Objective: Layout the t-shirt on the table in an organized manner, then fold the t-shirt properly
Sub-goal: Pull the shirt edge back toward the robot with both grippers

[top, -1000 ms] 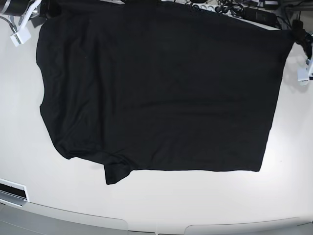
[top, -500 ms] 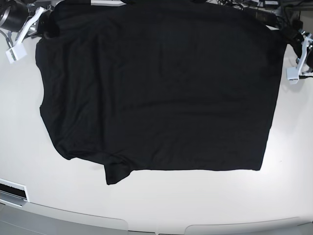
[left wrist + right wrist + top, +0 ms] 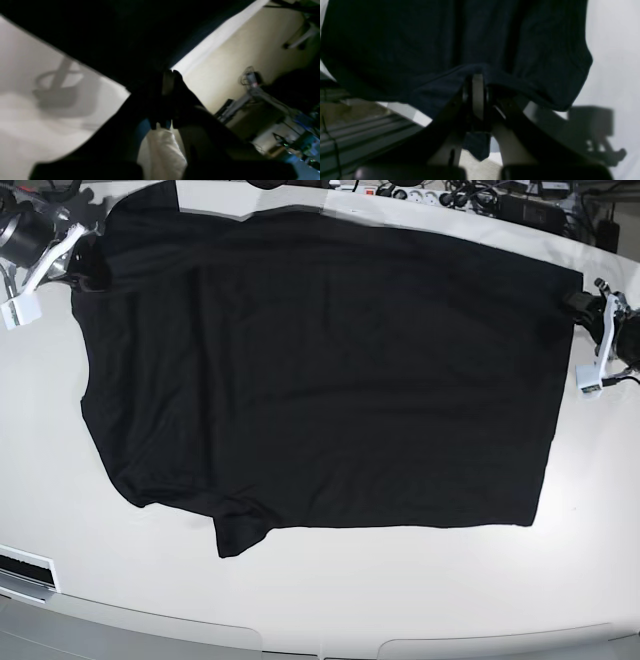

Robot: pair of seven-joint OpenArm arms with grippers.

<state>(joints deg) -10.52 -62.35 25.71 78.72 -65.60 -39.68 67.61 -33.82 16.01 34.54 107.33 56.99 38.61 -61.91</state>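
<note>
Black t-shirt point(image 3: 320, 370) spread across white table point(image 3: 400, 590), long axis left to right, near part lying flat. Far corners pinched: right gripper point(image 3: 477, 85) clamped on far-left corner, left gripper point(image 3: 168, 80) clamped on far-right corner. Cloth stretching toward near side from both. Arms raised at far edge, wide apart.
</note>
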